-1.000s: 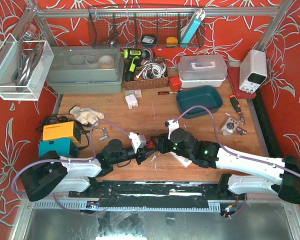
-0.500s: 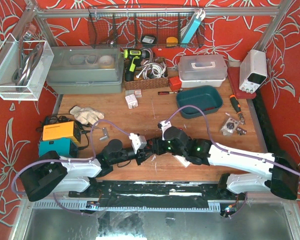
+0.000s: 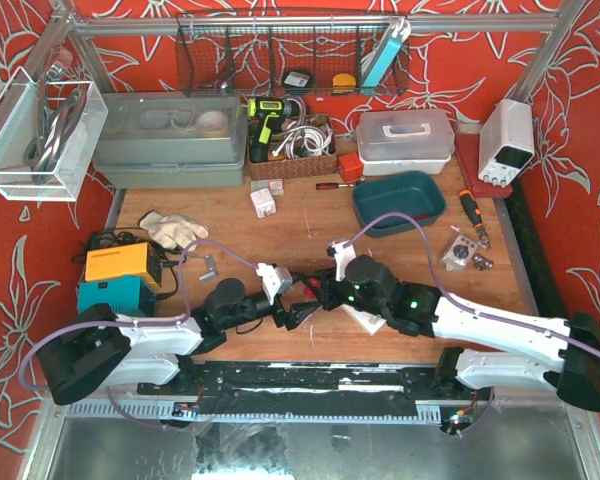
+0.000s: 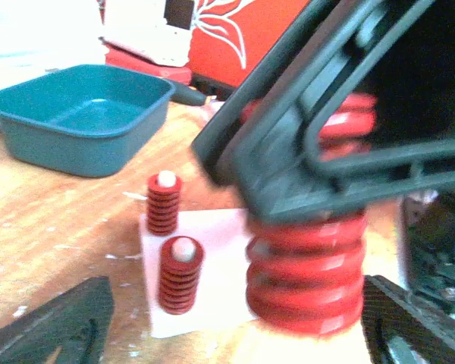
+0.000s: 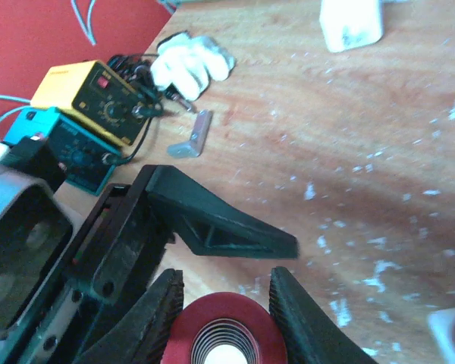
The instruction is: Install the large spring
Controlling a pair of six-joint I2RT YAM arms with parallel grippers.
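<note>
The large spring (image 4: 307,273) is a fat red coil, held upright with my right gripper (image 5: 226,284) shut on its top (image 5: 221,334). It is in the air, to the left of a white base plate (image 4: 220,250) that carries two small red springs (image 4: 180,274) on white pegs. My left gripper (image 4: 235,303) is open, its fingers wide on either side of the large spring and clear of it. In the top view both grippers meet at mid-table, left (image 3: 295,305) and right (image 3: 320,293), and they hide only part of the spring there.
A teal tray (image 3: 398,200) sits behind the right arm. A yellow box (image 3: 120,265) and a teal device (image 3: 115,295) stand at the left edge, with a glove (image 3: 175,230) and a metal bracket (image 3: 210,265) nearby. Small metal parts (image 3: 465,250) lie at the right.
My left gripper has opened and let go of the large spring. My right gripper has shut on the spring's top.
</note>
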